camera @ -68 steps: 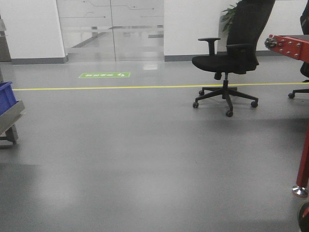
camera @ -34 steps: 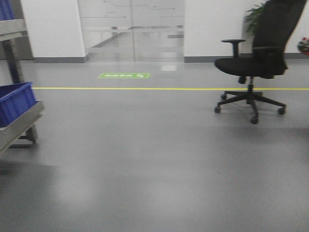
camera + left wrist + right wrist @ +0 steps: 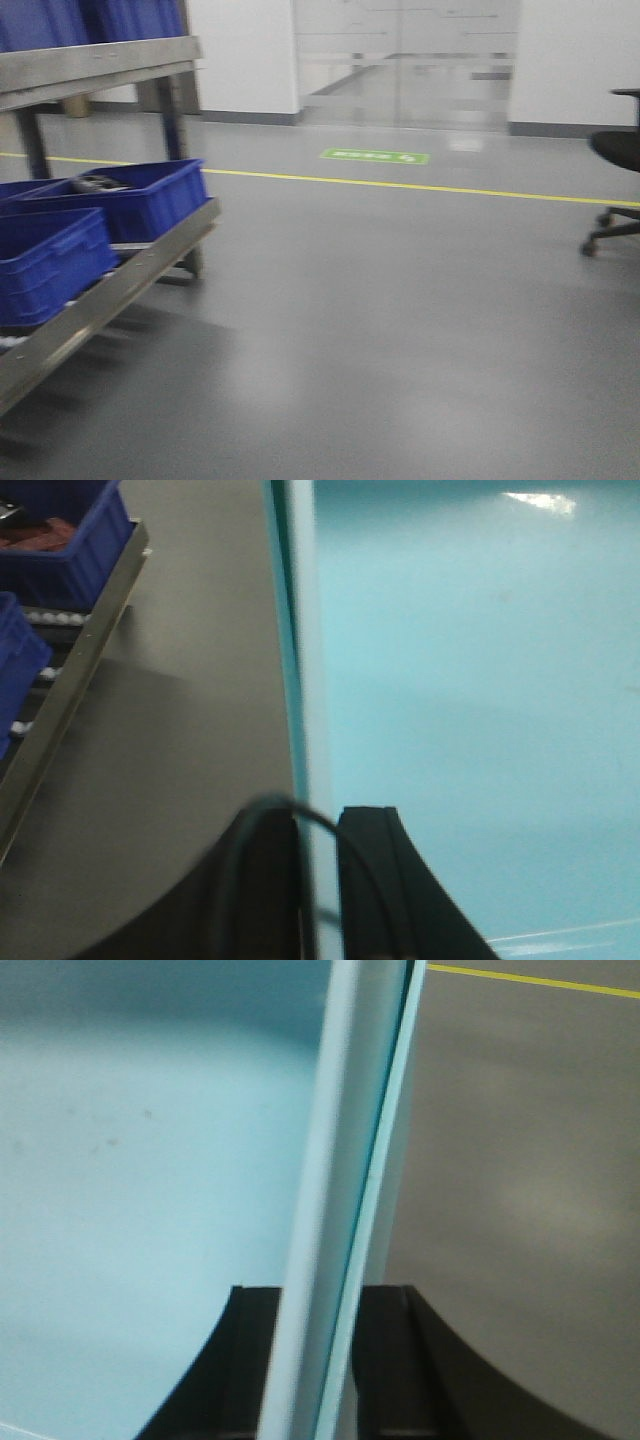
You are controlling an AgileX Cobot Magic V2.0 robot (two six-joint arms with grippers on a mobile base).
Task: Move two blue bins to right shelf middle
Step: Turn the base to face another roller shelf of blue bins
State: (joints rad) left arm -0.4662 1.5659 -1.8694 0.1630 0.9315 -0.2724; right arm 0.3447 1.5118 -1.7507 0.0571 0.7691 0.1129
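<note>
A pale sky-blue bin fills both wrist views, its smooth inside (image 3: pixel 470 680) on the right of the left wrist view and its inside (image 3: pixel 150 1160) on the left of the right wrist view. My left gripper (image 3: pixel 318 820) is shut on one upright wall of it. My right gripper (image 3: pixel 322 1295) is shut on the opposite wall. That wall edge (image 3: pixel 350 1160) shows two pale layers split by a thin teal line; I cannot tell whether two bins are nested. The bin does not show in the front view. A steel shelf unit (image 3: pixel 100 62) stands at the left; I cannot tell whether it is the right shelf.
Dark royal-blue bins (image 3: pixel 130 200) sit on the unit's lower level behind its rail (image 3: pixel 120 285), and more stand on the upper level. The same rail (image 3: pixel 90 650) and a dark bin (image 3: pixel 60 550) show beside my left gripper. A black office chair (image 3: pixel 615 150) is at the right edge.
The front view has swung left: the chair slid from the middle to the right edge, the red frame left the view, and the steel shelf unit came further in on the left.
</note>
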